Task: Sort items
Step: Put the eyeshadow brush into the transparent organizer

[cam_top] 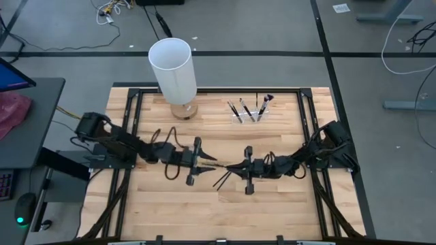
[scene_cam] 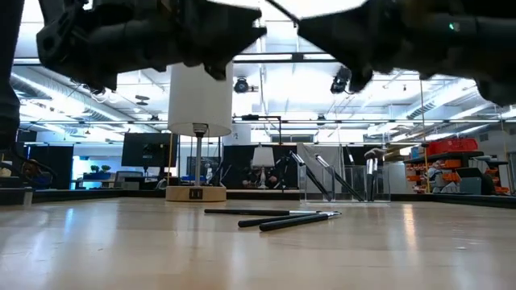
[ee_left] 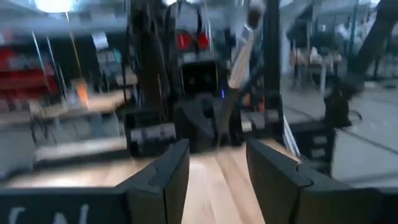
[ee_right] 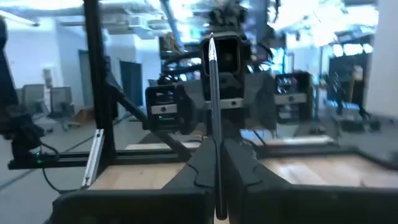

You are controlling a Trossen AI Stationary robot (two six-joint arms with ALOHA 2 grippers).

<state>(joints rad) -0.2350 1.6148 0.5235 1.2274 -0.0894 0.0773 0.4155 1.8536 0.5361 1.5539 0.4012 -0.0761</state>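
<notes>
At the middle of the wooden table (cam_top: pixel 272 204): two grippers face each other, tips close. Right gripper (ee_right: pixel 216 163) clamps one thin stick (ee_right: pixel 212 93). Left gripper (ee_left: pixel 216 171) stands parted, nothing between its fingers. Loose sticks (cam_top: pixel 223 178) lie on the boards beneath them. Farther back: a tall white cylinder (cam_top: pixel 173 70), and beside it a clear holder (cam_top: pixel 246 117) with several brushes (cam_top: pixel 263 104) leaning inside.

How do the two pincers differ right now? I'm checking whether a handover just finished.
The left pincer stands open with nothing between its fingers; the right pincer is shut on a thin brush. That brush slants upward from the right pincer, while the left pincer shows only bare table in its gap. Both hang above mid-table, facing each other.
</notes>
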